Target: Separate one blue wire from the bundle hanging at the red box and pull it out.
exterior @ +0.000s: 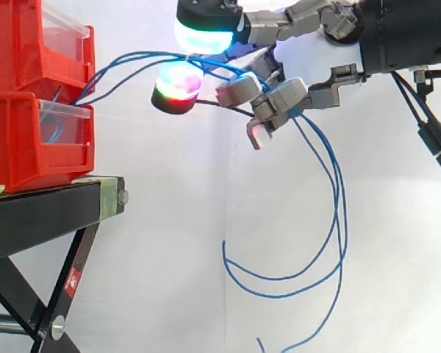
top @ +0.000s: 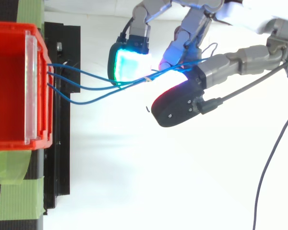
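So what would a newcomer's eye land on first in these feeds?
The robot hand with its glowing cyan fingertip pads, at the top of the side view, is curled round a bundle of thin blue wires. The wires run left into the stacked red plastic bins on the black metal stand, and dangle in long loops below the hand.

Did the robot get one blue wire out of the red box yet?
Not yet. Done: the hand has its fingers curled round the thin blue wires. In hand: several run through together, none singled out. Left: separating one and pulling it from the red plastic box.
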Controlling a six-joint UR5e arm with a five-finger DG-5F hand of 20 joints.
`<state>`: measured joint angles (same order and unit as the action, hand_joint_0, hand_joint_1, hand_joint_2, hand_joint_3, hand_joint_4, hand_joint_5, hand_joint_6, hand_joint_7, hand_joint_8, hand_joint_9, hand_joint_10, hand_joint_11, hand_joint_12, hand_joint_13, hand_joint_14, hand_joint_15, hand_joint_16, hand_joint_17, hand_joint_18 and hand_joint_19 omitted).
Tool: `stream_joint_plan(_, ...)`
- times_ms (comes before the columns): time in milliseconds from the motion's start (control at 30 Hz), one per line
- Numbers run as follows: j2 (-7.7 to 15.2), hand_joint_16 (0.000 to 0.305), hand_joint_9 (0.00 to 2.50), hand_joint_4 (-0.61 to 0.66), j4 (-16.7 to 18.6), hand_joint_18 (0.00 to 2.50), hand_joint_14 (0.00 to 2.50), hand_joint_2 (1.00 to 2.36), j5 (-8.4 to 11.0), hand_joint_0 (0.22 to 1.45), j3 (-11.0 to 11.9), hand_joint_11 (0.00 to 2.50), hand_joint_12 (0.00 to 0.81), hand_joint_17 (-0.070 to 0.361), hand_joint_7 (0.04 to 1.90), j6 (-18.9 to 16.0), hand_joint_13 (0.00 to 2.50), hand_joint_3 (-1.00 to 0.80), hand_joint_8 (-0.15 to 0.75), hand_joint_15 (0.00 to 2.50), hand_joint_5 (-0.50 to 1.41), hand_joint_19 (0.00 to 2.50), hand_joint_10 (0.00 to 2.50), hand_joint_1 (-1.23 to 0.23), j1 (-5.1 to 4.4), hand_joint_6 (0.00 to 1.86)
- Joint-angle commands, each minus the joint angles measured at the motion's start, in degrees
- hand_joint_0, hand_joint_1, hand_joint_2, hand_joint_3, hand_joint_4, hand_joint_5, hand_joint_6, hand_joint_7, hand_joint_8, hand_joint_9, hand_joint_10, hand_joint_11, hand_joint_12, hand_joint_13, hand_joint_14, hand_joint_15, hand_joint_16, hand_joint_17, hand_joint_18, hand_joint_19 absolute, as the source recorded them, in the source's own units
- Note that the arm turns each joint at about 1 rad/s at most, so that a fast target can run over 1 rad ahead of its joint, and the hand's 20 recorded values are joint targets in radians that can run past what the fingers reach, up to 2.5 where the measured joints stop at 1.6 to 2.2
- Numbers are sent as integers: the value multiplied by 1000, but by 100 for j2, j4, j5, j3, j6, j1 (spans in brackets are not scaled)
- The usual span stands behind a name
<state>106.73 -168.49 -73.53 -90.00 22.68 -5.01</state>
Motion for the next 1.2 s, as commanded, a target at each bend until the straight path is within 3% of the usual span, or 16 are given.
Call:
stream_joint_plan(0, 6, 58, 1344, 109, 0, 1120, 307, 1000, 5, 502, 0, 1546, 388, 130, 894, 0, 1490, -500, 310, 1575, -160, 813, 7, -731, 0, 909)
stream_joint_plan(567, -3, 55, 1494, 53, 0, 1201, 65, 1000, 5, 513, 0, 1574, 386, 124, 1042, 0, 1600, -497, 304, 1703, -106, 819, 16, -628, 0, 863)
stream_joint_plan(1167, 6, 47, 1677, -64, 9, 1210, 7, 1010, 5, 583, 0, 1591, 349, 107, 1107, 0, 1654, -397, 237, 1735, -67, 828, 24, -700, -18, 838)
